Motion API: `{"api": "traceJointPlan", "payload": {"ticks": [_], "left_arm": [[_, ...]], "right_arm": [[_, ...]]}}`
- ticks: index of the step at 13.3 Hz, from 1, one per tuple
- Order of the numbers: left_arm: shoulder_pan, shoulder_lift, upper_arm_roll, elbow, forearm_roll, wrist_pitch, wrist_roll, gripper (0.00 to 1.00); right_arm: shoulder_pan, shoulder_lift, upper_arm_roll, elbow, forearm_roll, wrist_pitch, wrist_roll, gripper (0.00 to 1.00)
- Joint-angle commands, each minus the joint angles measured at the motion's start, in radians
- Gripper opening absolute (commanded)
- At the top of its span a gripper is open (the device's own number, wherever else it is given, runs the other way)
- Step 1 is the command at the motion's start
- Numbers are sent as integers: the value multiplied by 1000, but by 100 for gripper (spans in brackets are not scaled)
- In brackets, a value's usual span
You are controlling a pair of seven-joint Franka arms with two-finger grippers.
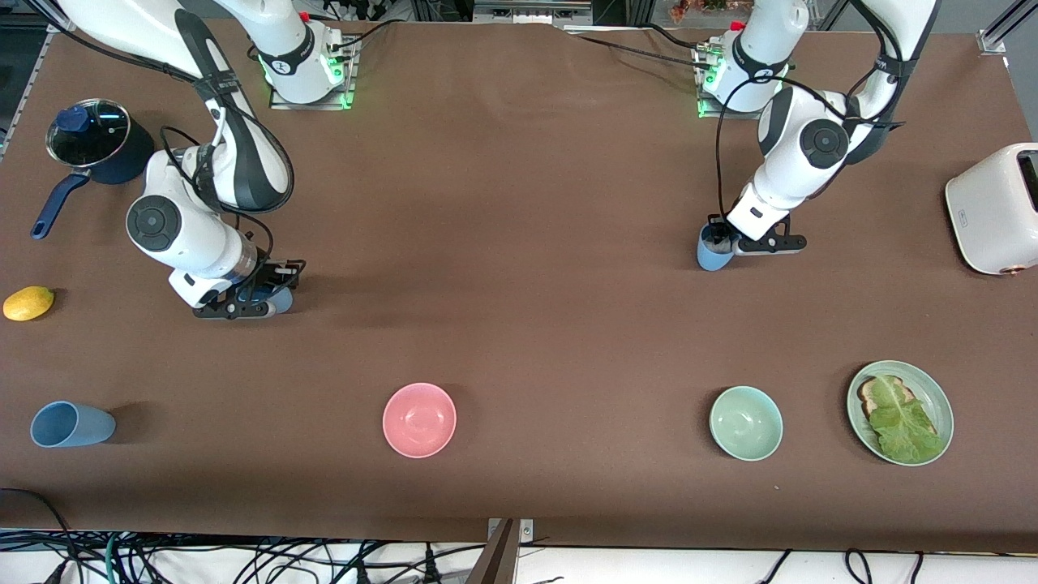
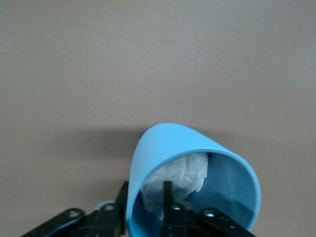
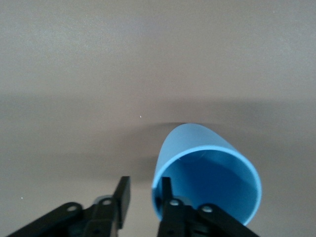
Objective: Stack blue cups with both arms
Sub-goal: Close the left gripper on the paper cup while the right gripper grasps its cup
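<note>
One blue cup stands upright under my left gripper. In the left wrist view this cup holds crumpled white paper, and the left gripper straddles its wall, one finger outside and one inside, with a small gap. A second blue cup sits mostly hidden under my right gripper. The right gripper has one finger inside that cup and the outer finger standing clear of the wall. A third blue cup stands upright, nearer the front camera, at the right arm's end.
A navy pot with a glass lid and a lemon sit at the right arm's end. A pink bowl, a green bowl and a green plate with toast and lettuce line the near edge. A white toaster stands at the left arm's end.
</note>
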Motion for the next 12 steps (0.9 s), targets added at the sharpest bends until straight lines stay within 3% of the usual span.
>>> {"api": "traceJointPlan", "payload": {"ticks": [1, 6, 9, 12], "left_arm": [[9, 3, -3, -5, -19, 13, 3, 0], [9, -3, -5, 3, -19, 12, 2, 0], [7, -11, -8, 26, -19, 1, -6, 0], [6, -21, -25, 102, -20, -102, -36, 0]], "right_arm": [[1, 9, 1, 1, -7, 8, 23, 0], [1, 15, -1, 48, -10, -46, 23, 0], [9, 18, 1, 281, -10, -358, 33, 0], [31, 21, 1, 441, -9, -550, 46, 0]]}}
